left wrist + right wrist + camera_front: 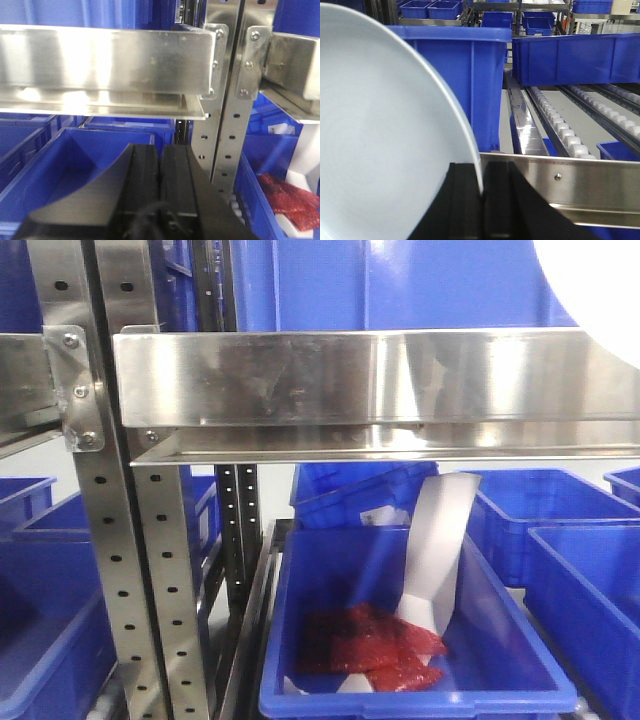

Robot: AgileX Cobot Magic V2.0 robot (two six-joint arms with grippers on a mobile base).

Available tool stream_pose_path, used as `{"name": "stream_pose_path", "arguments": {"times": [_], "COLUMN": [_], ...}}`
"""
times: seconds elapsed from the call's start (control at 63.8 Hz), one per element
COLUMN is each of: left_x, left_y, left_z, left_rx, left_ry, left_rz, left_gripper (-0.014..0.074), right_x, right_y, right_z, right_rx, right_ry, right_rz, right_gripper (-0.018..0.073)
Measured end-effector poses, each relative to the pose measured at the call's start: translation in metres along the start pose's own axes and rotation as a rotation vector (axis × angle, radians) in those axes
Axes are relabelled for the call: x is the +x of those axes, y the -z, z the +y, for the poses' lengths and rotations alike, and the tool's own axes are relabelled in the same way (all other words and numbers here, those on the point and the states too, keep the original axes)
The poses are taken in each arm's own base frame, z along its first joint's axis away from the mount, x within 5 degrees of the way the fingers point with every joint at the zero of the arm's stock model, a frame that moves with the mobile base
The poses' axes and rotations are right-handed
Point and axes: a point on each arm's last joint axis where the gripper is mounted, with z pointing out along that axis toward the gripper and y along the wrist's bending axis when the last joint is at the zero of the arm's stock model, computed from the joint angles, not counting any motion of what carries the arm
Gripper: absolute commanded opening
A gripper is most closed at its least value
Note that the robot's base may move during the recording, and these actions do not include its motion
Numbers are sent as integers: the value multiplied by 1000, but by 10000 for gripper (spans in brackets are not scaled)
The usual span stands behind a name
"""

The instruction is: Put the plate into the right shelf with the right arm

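The plate [385, 135], pale bluish-white and glossy, fills the left half of the right wrist view, standing on edge. My right gripper [481, 192] is shut on its rim, one black finger on each face. Just beyond the fingers runs the right shelf's shiny steel rail [585, 182], with roller tracks and a tall blue bin [465, 80] behind it. In the front view a white curve of the plate [600, 275] shows at the top right corner, above the right shelf's broad rail [380, 375]. My left gripper [160, 160] is shut on nothing, in front of a blue bin.
Perforated steel uprights [150, 570] stand left of the rail. Below the rail a blue bin [300, 640] holds red packets [390, 650] and a white sheet [435, 550]. More blue bins [590, 580] lie to the right and behind. Another steel rail [100, 60] crosses the left wrist view.
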Motion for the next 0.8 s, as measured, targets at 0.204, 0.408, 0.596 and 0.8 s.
{"name": "stream_pose_path", "arguments": {"times": [0.204,0.408,0.596,0.8], "left_x": [0,0,0,0], "left_y": [0,0,0,0], "left_z": [0,0,0,0], "left_rx": [0,0,0,0], "left_ry": [0,0,0,0], "left_rz": [0,0,0,0], "left_gripper": [-47,-47,-47,-47], "right_x": [0,0,0,-1], "right_y": [0,0,0,0], "right_z": [0,0,0,0], "right_rx": [0,0,0,0], "right_ry": [0,0,0,0], "right_rz": [0,0,0,-8], "right_gripper": [54,54,54,54]}}
